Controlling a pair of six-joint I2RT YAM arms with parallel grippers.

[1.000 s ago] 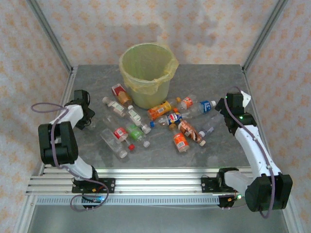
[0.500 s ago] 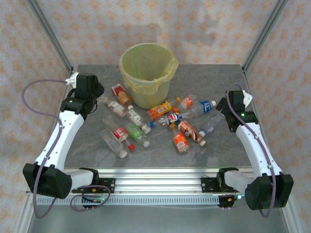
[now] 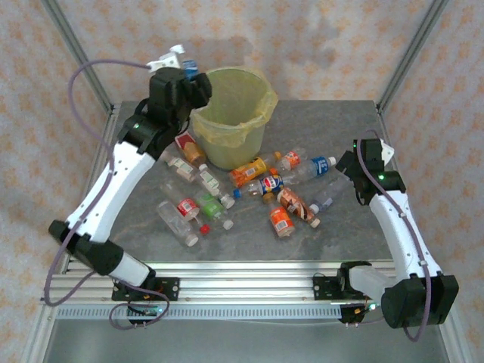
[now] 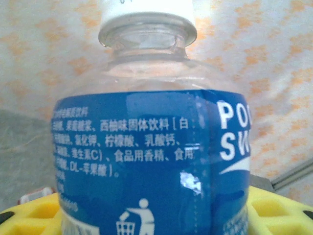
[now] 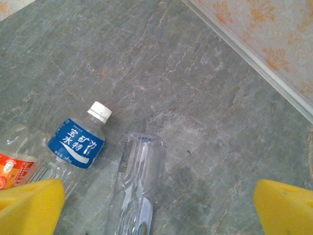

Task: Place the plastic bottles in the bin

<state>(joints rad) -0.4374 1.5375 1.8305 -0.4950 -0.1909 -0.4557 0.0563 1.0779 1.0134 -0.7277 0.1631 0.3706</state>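
**Left arm has lifted a bottle to the bin's rim; the drop is still to come**

The desk reads as it did a second ago. The bin stands by the middle of the far edge. The loose bottles lie in front of it across the middle of the desk, and none has shifted as far as I can see.

What has changed is my left arm. A second ago it was folded low at the left edge. Now it is stretched up towards the far-left corner, with its wrist high beside the bin's left rim. The left jaws are clamped on the carried bottle, a clear one with a white cap. In the left wrist view its blue label rises between the yellow pads.

From above the bottle looks just left of the rim rather than over the mouth, though I cannot be sure from this angle. I would carry it a little further right before letting go.

My right arm has hardly moved and sits by the right edge. The right jaws are spread wide with nothing between them. They hang over a clear bottle, which lies on the desk with a second blue-labelled bottle just beside it. Most of the task remains.
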